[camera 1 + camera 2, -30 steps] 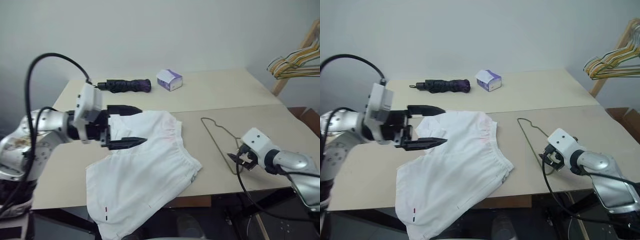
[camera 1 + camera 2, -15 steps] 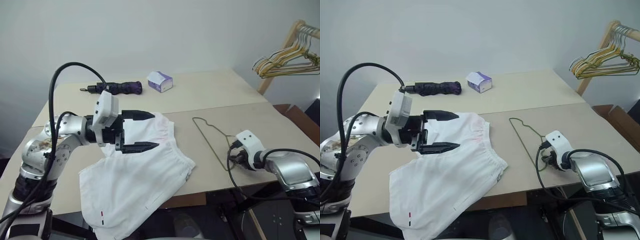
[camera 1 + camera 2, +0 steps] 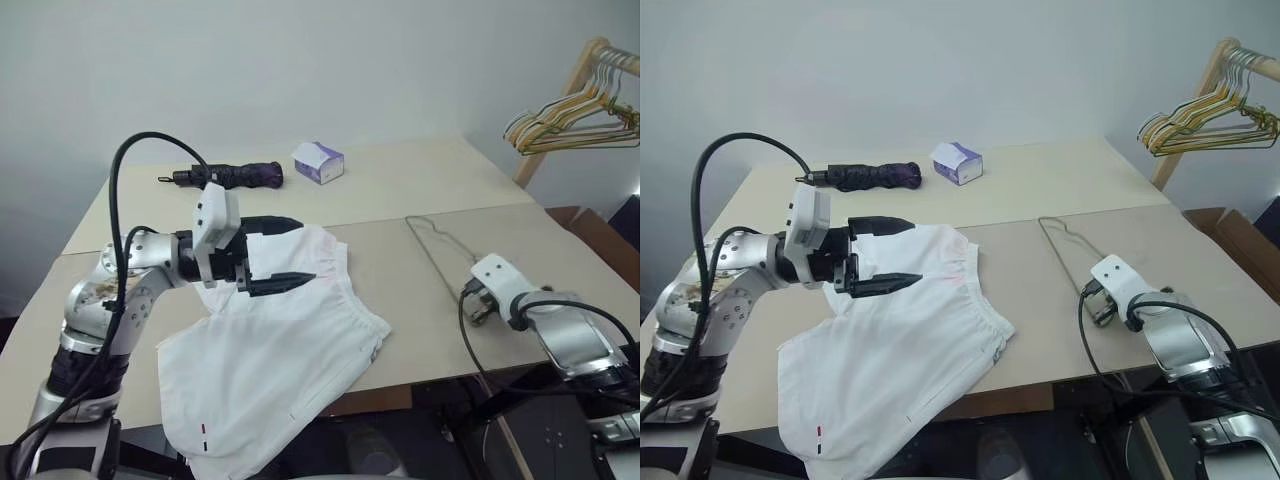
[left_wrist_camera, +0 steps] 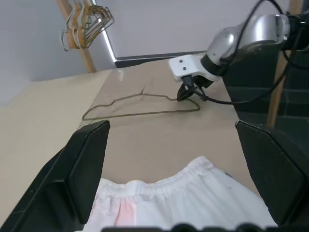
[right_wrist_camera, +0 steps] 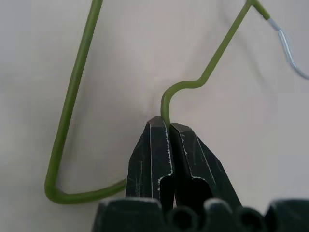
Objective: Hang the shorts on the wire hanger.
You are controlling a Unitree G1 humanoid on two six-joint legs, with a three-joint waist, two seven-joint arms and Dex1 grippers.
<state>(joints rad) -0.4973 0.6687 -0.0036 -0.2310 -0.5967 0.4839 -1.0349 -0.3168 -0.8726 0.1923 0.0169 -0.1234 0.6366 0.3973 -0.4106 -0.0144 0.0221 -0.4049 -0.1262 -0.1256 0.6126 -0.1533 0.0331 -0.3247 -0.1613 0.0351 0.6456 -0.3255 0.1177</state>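
The right end effector (image 5: 169, 130) is pinched shut on the wire hanger (image 3: 440, 262), gripping a bend near its corner on the right part of the tabletop. From there the hanger's long axis runs away from the grip toward the back of the tabletop, its other corner farthest off. The shorts (image 3: 275, 365) lie spread to the left, well apart from the hanger, waistband toward it. The left end effector (image 3: 280, 252) hovers spread wide just over the waistband, possibly brushing the cloth, so it is nearer the shorts.
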